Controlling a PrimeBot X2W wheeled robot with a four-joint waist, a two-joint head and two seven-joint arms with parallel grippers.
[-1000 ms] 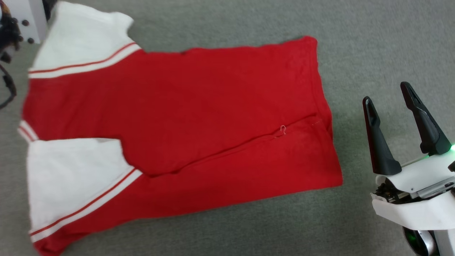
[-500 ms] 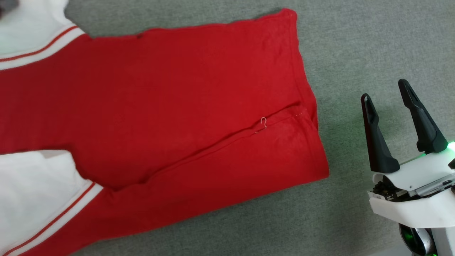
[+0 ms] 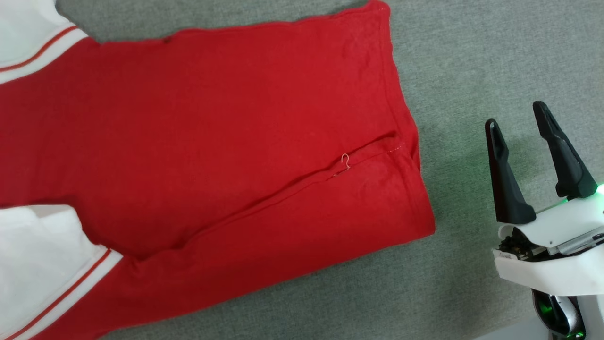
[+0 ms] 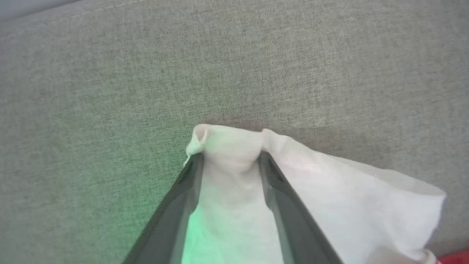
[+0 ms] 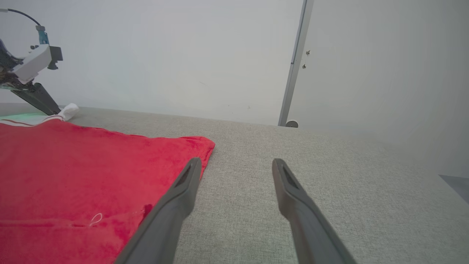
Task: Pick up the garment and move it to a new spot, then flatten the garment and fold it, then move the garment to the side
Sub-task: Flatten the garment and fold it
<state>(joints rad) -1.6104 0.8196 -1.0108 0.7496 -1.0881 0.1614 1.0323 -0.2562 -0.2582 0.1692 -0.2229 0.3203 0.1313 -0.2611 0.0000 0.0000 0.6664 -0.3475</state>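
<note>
Just right of the garment's (image 3: 212, 141) hem, the right gripper (image 3: 515, 113) hovers over the grey surface (image 3: 472, 56). It is clear of the cloth, fingers spread wide with nothing between them. The garment lies flat on that surface, hem to the right and white sleeves to the left. A fold line runs along its near side from the hem toward the near sleeve (image 3: 33, 264), with a small loose thread loop (image 3: 346, 161) on it close to the hem. At the garment's far left corner, the left gripper (image 4: 230, 156) has a bunched fold of the far sleeve (image 4: 329, 190) between its fingers. The cloth touches both fingers, which stand partly apart; whether they pinch it tight I cannot tell. Beyond the garment stand a pale wall (image 5: 165, 55) and a metal post (image 5: 293, 73).
</note>
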